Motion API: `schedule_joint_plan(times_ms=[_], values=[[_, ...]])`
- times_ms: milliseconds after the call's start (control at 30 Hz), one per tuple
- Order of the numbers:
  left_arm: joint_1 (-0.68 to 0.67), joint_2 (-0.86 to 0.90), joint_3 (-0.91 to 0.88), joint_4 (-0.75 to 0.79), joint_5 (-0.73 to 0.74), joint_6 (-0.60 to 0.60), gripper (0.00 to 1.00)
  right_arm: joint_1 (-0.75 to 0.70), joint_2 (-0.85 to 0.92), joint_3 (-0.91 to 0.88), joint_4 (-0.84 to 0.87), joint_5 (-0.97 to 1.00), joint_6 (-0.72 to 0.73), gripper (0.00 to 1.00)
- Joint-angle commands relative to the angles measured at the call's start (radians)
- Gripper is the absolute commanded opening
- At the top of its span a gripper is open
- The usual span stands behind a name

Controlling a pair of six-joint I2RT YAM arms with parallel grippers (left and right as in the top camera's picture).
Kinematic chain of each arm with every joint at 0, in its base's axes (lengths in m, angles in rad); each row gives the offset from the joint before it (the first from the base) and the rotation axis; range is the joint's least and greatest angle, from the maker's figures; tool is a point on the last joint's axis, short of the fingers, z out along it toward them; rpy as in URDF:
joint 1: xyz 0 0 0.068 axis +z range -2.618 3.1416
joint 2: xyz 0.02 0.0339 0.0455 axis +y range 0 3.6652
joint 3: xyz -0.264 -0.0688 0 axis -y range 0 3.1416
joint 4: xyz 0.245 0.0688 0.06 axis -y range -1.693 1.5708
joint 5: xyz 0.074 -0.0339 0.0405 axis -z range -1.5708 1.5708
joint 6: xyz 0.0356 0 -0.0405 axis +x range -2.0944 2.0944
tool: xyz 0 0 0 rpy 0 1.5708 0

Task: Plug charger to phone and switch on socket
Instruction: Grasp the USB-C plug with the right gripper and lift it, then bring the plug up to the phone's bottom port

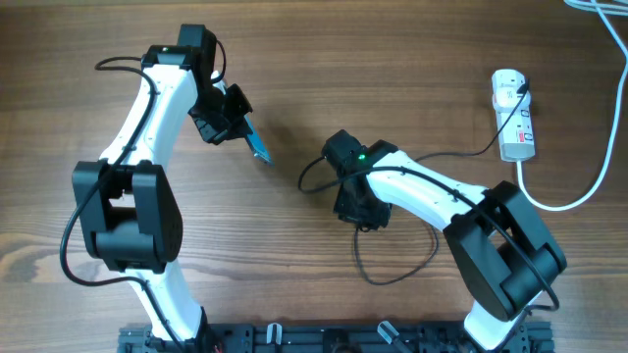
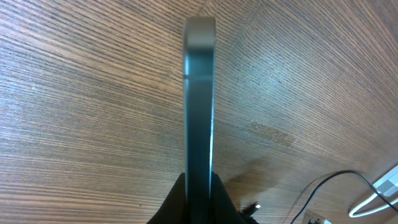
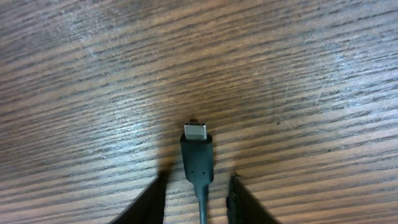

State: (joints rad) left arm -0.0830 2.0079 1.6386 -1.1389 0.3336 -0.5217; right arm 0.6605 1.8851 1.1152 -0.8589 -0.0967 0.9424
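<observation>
My left gripper (image 1: 238, 126) is shut on the phone (image 1: 258, 146) and holds it above the table, left of centre. In the left wrist view the phone (image 2: 199, 106) stands edge-on, clamped between the two dark fingers of that gripper (image 2: 199, 184). The charger (image 1: 392, 278) is a thin black cable that loops over the table to a white plug in the socket (image 1: 514, 118) at the far right. Its connector tip (image 3: 197, 155) lies on the wood between the fingers of my right gripper (image 3: 198, 182), which is open with a gap on each side. In the overhead view the right gripper (image 1: 357, 208) sits low at centre.
A thick white cord (image 1: 589, 186) curves from the socket along the right edge of the table. The arm bases stand along the near edge. The wooden tabletop (image 1: 294, 265) lies between the two arms.
</observation>
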Motion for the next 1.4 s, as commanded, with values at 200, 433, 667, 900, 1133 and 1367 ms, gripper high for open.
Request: schedule_joint_plan(times_ms=[200, 433, 667, 900, 1133, 1367], values=[[0.002, -0.031, 0.011, 0.002, -0.002, -0.011, 0.04, 0.004, 0.072, -0.029, 0.007, 0.011, 0.003, 0.24], [0.002, -0.031, 0.011, 0.002, -0.002, -0.011, 0.04, 0.004, 0.072, -0.029, 0.009, 0.013, 0.003, 0.17], [0.002, -0.031, 0.011, -0.002, -0.002, -0.011, 0.04, 0.004, 0.072, -0.029, 0.010, 0.013, 0.001, 0.10], [0.002, -0.031, 0.011, 0.024, 0.143, -0.005, 0.04, 0.000, 0.064, 0.010, -0.003, -0.036, -0.065, 0.04], [0.000, -0.031, 0.011, 0.157, 0.668, 0.209, 0.04, 0.000, -0.043, 0.093, -0.072, -0.129, -0.210, 0.04], [-0.002, -0.031, 0.011, 0.254, 0.935, 0.300, 0.04, 0.002, -0.360, 0.095, -0.071, -0.297, -0.402, 0.04]])
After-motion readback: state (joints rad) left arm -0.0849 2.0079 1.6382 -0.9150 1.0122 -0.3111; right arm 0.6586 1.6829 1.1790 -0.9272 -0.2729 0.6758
